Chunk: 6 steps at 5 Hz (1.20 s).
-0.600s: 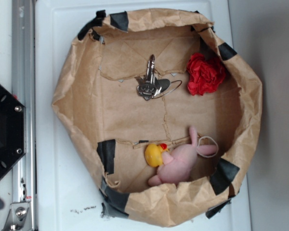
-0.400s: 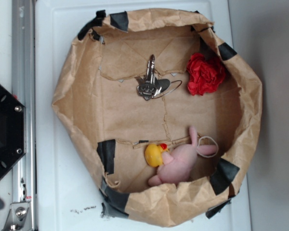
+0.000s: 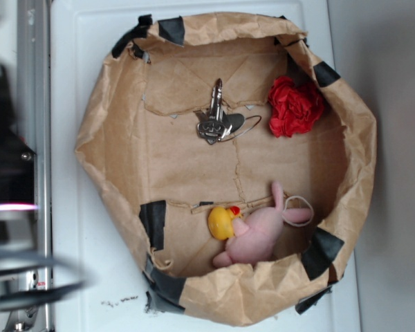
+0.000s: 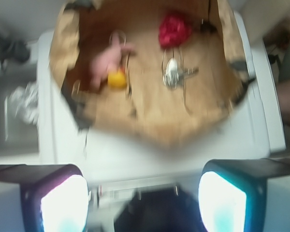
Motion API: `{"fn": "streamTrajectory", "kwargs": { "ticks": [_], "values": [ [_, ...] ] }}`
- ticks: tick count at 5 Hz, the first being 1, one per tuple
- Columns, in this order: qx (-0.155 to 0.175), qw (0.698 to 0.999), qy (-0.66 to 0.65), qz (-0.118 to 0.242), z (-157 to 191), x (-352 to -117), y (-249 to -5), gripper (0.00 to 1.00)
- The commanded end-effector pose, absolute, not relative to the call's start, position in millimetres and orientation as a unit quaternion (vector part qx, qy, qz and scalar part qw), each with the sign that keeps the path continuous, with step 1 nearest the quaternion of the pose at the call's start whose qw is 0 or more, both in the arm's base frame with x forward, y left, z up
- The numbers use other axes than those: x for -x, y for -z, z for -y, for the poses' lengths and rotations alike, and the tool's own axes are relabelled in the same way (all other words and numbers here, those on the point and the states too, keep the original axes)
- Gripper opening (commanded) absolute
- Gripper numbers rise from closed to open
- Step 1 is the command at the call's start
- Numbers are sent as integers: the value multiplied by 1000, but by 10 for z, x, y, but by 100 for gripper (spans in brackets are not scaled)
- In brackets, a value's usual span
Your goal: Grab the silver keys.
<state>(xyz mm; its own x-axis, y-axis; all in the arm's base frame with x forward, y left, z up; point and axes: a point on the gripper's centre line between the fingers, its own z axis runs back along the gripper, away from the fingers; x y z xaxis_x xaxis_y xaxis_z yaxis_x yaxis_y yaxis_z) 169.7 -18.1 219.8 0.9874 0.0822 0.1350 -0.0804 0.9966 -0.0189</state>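
The silver keys lie on the floor of the brown paper box, near its far wall, with a narrow clip pointing up and a thin wire loop to the right. In the wrist view the keys show blurred in the box ahead. My gripper is open and empty, its two fingers wide apart at the bottom of the wrist view, well outside the box over the white table. In the exterior view only a dark blur of the arm shows at the left edge.
A red flower lies right of the keys. A pink plush bunny and a yellow duck lie near the box's front wall. The box's paper walls stand high, patched with black tape. A metal rail runs along the left.
The arm has swung into motion at the left edge of the exterior view and now shows as a dark blur. Nothing in the box has moved.
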Motion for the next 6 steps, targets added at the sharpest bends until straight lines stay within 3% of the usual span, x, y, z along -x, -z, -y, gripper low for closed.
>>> {"fn": "streamTrajectory", "kwargs": {
  "ticks": [1,2,5,6],
  "values": [
    [-31,989,12,142,26,-2405,-1898,100],
    [-63,985,69,148,-50,-2612,-1610,100],
    [-63,985,69,148,-50,-2612,-1610,100],
    [-122,976,34,175,-155,-2872,-1137,100]
  ]
}}
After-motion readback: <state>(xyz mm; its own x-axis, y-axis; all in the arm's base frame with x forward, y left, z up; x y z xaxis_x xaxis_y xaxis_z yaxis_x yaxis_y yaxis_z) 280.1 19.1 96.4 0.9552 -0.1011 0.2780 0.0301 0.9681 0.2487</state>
